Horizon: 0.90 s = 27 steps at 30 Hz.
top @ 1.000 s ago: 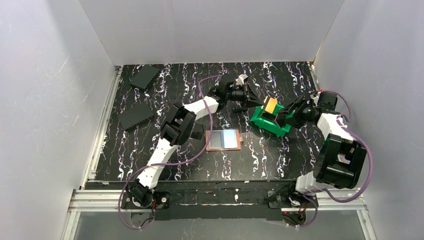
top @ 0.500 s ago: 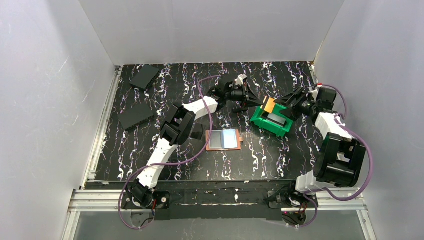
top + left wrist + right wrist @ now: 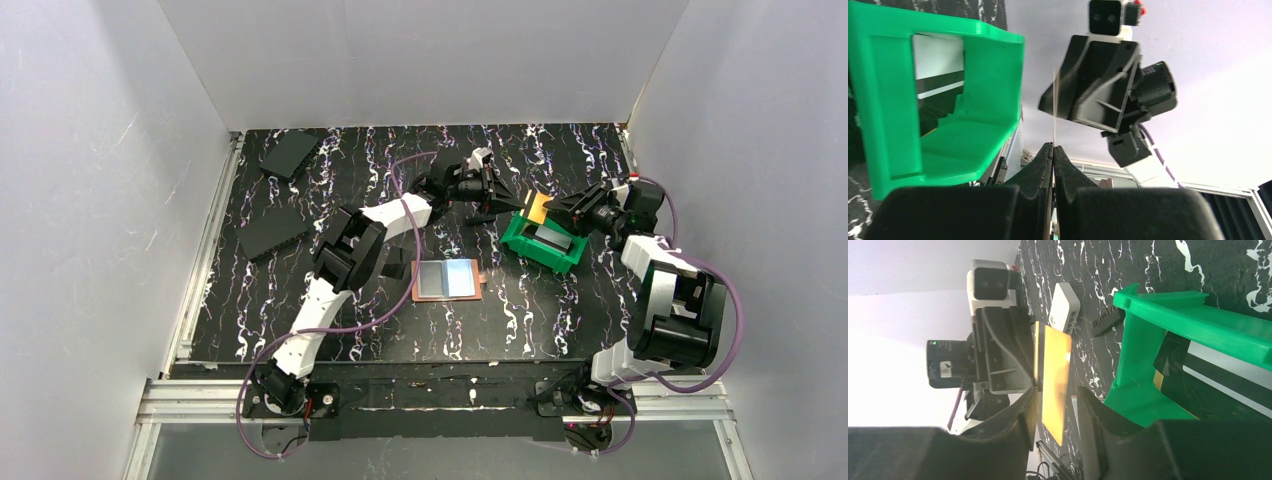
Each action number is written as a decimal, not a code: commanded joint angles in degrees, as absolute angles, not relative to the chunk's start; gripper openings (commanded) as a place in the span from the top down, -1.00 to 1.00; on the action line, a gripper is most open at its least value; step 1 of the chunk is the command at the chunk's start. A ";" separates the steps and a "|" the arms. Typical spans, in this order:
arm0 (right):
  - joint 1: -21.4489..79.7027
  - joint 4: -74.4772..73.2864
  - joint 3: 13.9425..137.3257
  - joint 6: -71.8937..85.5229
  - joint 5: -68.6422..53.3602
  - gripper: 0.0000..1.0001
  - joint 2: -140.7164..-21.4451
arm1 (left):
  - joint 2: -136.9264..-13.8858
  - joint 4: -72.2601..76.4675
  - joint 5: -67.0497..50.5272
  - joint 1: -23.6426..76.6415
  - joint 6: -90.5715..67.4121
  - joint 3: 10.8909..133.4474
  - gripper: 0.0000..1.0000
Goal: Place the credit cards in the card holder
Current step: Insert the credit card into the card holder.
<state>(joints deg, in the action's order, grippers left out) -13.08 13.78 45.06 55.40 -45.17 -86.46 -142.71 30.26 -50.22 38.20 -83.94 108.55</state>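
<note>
**What looks like a mid-air hand-over**

Low in the centre of the overhead view, the card holder (image 3: 448, 279) lies open flat on the table (image 3: 300, 320), grey and blue panels up, with no card visible in it. Farther back and to the right, the green bin (image 3: 530, 246) holds more cards (image 3: 1223, 370). Above its rim the left gripper (image 3: 1053, 147) is pinched tight on an orange card (image 3: 1055, 380); the right gripper (image 3: 1058, 396) straddles that card with its jaws half apart, a gap showing on one side.

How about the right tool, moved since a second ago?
Yes. The right tool shifted from over the green bin to its far rim, upward in the top view.
</note>
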 commanded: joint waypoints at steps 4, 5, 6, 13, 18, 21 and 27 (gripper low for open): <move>-10.26 20.92 43.07 59.46 -44.40 0.22 -84.17 | -133.96 35.35 -51.33 38.54 -85.08 105.72 1.00; -9.94 21.10 43.00 59.72 -44.33 0.30 -84.04 | -133.50 35.53 -51.28 38.58 -85.03 105.03 1.00; -9.82 21.71 42.63 60.29 -44.29 0.42 -83.73 | -133.11 35.71 -51.27 38.58 -84.93 104.29 1.00; -9.70 22.95 42.63 60.94 -43.56 0.97 -79.71 | -128.65 35.87 -51.34 38.32 -81.69 96.01 0.91; -8.11 10.56 47.20 48.10 -44.52 0.97 -78.07 | -117.91 31.93 -51.24 34.95 -73.80 79.74 0.20; -3.94 1.98 49.93 39.48 -43.51 0.97 -77.89 | -110.99 21.73 -51.51 31.94 -65.31 72.45 0.07; 9.14 -7.84 52.97 30.39 -43.06 0.97 -83.33 | -102.06 -17.98 -40.04 30.38 -36.67 72.04 0.03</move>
